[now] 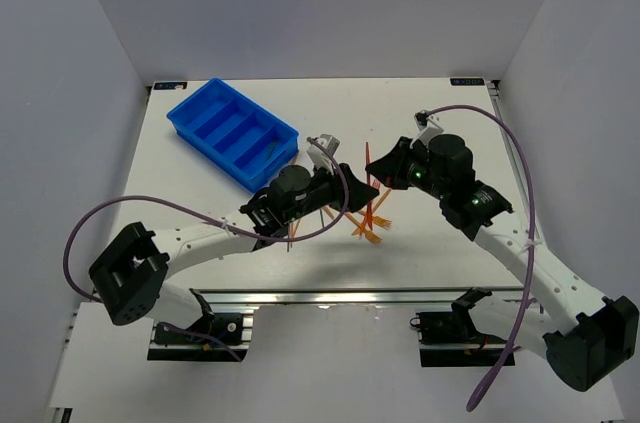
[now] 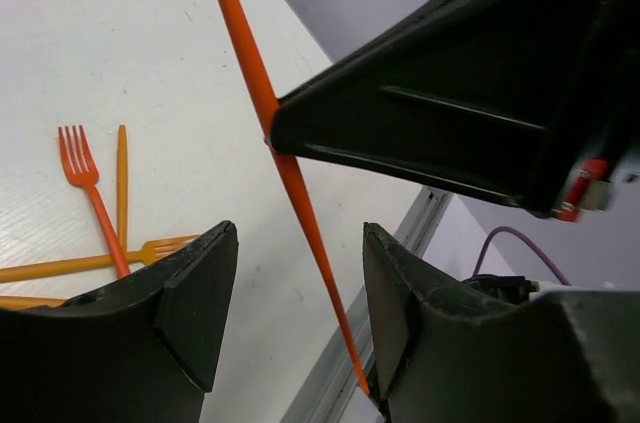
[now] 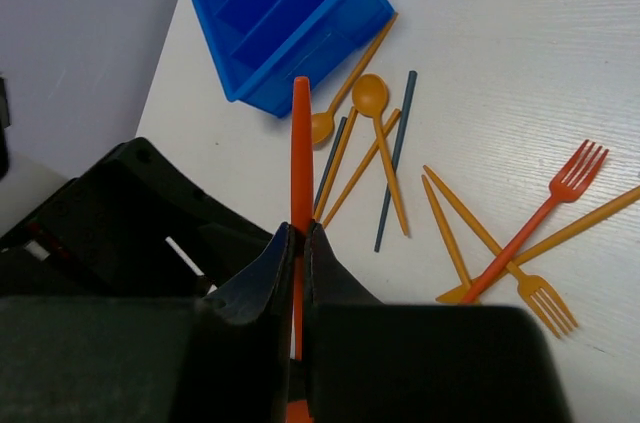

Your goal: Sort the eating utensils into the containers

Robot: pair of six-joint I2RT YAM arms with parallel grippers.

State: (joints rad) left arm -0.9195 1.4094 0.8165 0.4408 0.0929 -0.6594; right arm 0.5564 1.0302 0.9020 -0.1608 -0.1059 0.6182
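My right gripper (image 3: 297, 235) is clamped narrow on an orange stick (image 3: 300, 138), its pads pressed flat to either side of the shaft. The long end stands up the middle of the right wrist view and points toward the blue tray (image 3: 345, 33) at the upper left. My left gripper (image 2: 297, 235) stands wide, one finger on each side of that same stick and neither touching it. I judge this a hand-over: the left is placed to close on the lower shaft, so that the arm nearer the tray can carry it there. In the top view both grippers meet at the centre of the frame. The tray sits well apart at the upper left, and I see a dark grey stick in one of its four long compartments. Beyond the fingers the other utensils lie loose: orange spoons (image 3: 370, 93) and two dark grey sticks (image 3: 395, 158) near the tray's corner, and crossed orange forks (image 3: 535, 293) at the lower right. All rest on a flat white table (image 3: 520, 33), closed in by plain grey walls (image 1: 320, 3).
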